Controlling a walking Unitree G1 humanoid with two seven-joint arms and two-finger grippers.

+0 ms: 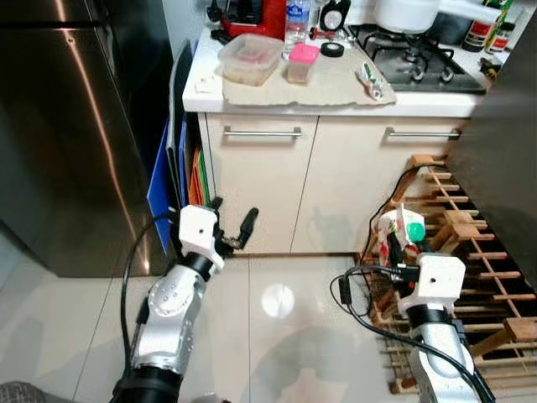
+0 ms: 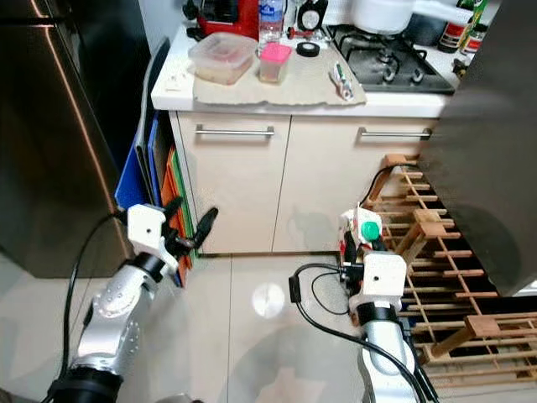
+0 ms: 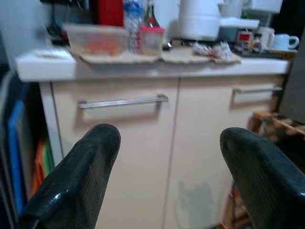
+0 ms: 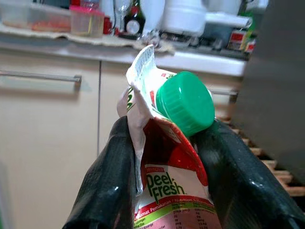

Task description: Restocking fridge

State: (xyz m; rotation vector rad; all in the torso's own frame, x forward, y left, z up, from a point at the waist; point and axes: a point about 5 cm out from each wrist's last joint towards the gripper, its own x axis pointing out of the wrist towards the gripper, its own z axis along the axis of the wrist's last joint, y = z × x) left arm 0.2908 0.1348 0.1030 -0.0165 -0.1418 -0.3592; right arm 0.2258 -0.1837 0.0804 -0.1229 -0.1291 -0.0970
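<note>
My right gripper (image 1: 398, 249) is shut on a juice carton (image 4: 167, 157), white and red with a green screw cap (image 4: 186, 102), held upright low in front of the wooden rack. The carton (image 1: 399, 235) shows at the lower right of the head views. My left gripper (image 1: 231, 227) is open and holds nothing, raised in front of the cream cabinet door (image 1: 260, 180), its fingers (image 3: 81, 176) spread wide. The steel fridge (image 1: 59, 134) stands at the left, its door closed.
The counter (image 1: 336, 88) holds a clear food box (image 1: 250, 57), a pink-lidded tub (image 1: 302, 63), a red appliance and a gas hob (image 1: 415, 54). Blue and orange boards (image 1: 172, 180) lean between fridge and cabinet. A wooden rack (image 1: 457, 252) lies at the right on the glossy tile floor.
</note>
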